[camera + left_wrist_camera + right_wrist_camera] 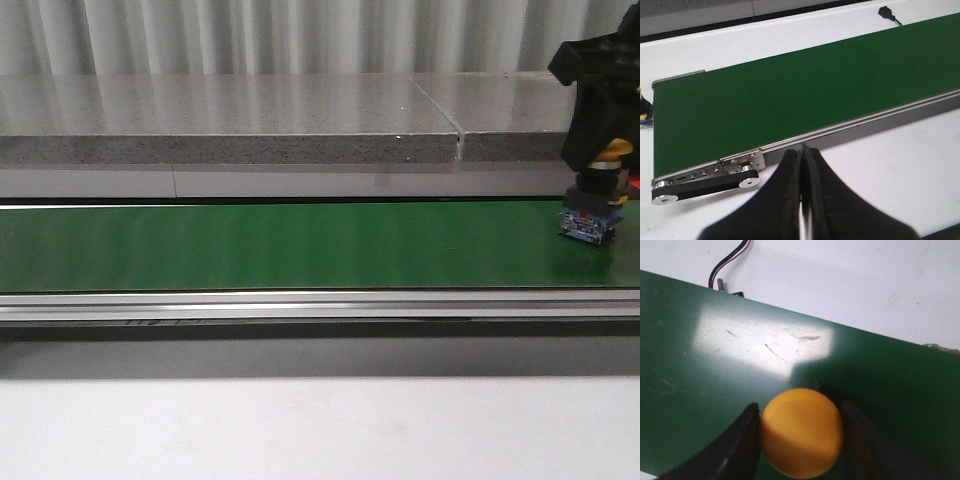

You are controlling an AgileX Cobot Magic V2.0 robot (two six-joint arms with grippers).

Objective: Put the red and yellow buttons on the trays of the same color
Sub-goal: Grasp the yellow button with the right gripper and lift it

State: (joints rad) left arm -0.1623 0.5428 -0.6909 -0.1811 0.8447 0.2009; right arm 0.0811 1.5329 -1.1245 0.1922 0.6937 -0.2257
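Yellow button [802, 432]: my right tool [800, 440] grips it over the green belt [300, 245]; left tool [802, 200] clenched empty; no tray visible, placement pending.

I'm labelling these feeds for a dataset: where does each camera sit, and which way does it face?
Front view: faces forward across the green conveyor belt; the right gripper holds the yellow-capped push button at far right.
Left wrist view: looks down over the belt's end; the left gripper has its jaws together, empty.
Right wrist view: looks straight down onto the button's cap between its jaws.
All three views share the belt.
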